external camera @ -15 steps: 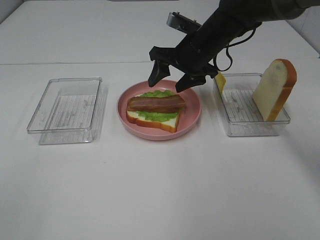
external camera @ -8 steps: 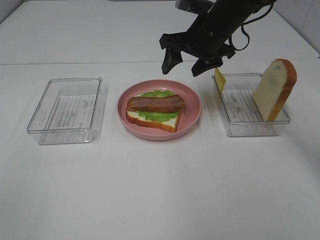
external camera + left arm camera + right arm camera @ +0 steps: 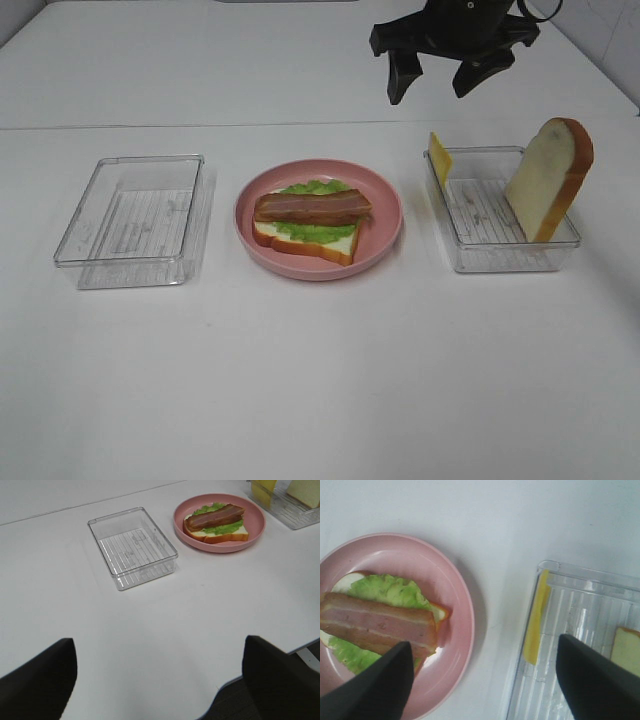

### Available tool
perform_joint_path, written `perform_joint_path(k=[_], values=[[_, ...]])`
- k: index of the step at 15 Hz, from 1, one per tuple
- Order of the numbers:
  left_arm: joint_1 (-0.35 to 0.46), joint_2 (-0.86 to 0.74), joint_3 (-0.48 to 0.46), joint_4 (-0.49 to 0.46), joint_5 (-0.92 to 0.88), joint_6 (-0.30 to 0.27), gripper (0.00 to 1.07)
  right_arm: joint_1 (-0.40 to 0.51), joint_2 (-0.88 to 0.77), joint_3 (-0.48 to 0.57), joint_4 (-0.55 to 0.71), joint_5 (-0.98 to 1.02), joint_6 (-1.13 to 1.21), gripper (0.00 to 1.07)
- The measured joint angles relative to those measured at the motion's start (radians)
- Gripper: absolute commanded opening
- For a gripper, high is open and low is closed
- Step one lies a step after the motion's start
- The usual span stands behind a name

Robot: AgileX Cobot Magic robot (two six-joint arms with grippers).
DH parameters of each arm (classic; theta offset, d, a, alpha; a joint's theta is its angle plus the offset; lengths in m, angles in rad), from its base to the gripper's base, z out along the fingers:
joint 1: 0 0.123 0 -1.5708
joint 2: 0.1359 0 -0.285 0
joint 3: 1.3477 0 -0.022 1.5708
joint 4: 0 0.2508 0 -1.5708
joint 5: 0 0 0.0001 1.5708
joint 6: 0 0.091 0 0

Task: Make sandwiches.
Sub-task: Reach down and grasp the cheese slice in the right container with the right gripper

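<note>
The unfinished sandwich [image 3: 306, 232] is seen lying flat on the pink plate [image 3: 385, 215] at the middle of the counter [image 3: 320, 380], its bacon strip [image 3: 312, 206] laid lengthwise from side to side, while the right hand [image 3: 432, 90] is spread wide and empty high behind the plate, and the left hand [image 3: 160, 680] is likewise spread apart.

- I'm working a lab-style robot test bench, not a real kitchen.
- The plain white table [image 3: 300, 390] carries staged props: a clear tray [image 3: 130, 271] near its left edge, a second tray [image 3: 505, 259] near its right, a pink plate [image 3: 392, 222], a toy sandwich [image 3: 310, 208].
</note>
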Motion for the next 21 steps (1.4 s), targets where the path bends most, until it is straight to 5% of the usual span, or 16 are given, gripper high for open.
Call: perform_joint_path(k=[8, 14, 21], values=[[0.0, 0.0, 0.0, 0.0, 0.0, 0.0, 0.85, -0.098, 0.127, 0.0, 0.101, -0.029, -0.038, 0.74], [0.0, 0.0, 0.0, 0.0, 0.0, 0.0, 0.85, -0.098, 0.182, -0.003, 0.109, -0.083, -0.056, 0.63], [0.0, 0.0, 0.0, 0.0, 0.0, 0.0, 0.85, -0.099, 0.201, -0.003, 0.096, -0.105, -0.056, 0.23]])
